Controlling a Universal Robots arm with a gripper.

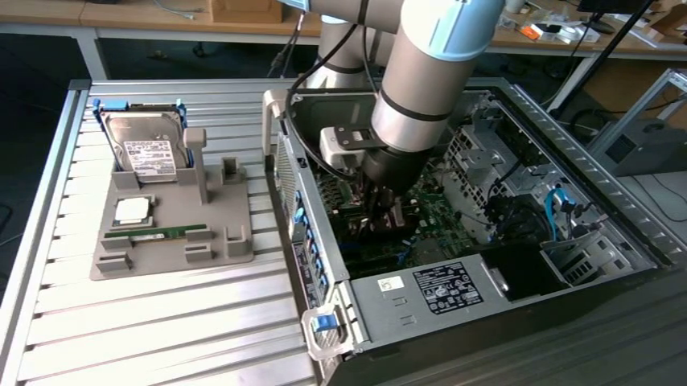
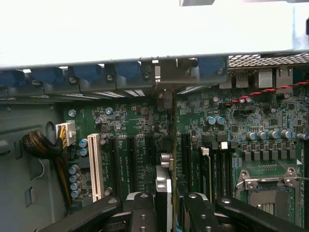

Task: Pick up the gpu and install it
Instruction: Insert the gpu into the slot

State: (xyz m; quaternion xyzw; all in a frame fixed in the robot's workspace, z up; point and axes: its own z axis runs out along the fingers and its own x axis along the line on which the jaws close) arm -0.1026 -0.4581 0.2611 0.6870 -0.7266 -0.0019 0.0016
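Observation:
My gripper point(image 1: 381, 215) is down inside the open computer case point(image 1: 451, 293), just over the green motherboard point(image 1: 446, 213). It is shut on the gpu point(image 2: 165, 159), which I see edge-on in the wrist view as a thin card running from between my black fingers point(image 2: 142, 205) toward the case's rear wall. The card stands upright among the black expansion slots point(image 2: 131, 164), its silvery bracket end near the blue slot clips point(image 2: 130, 72). Whether its edge sits in a slot I cannot tell. In the exterior view the gpu point(image 1: 388, 225) is a dark shape under the wrist.
A white slot point(image 2: 94, 166) and a yellow-black cable bundle point(image 2: 41, 145) lie to one side of the card, the processor socket point(image 2: 268, 195) to the other. Outside the case, a grey holder point(image 1: 172, 253) carries a hard drive point(image 1: 145, 149), a chip point(image 1: 133, 211) and a memory stick point(image 1: 161, 233).

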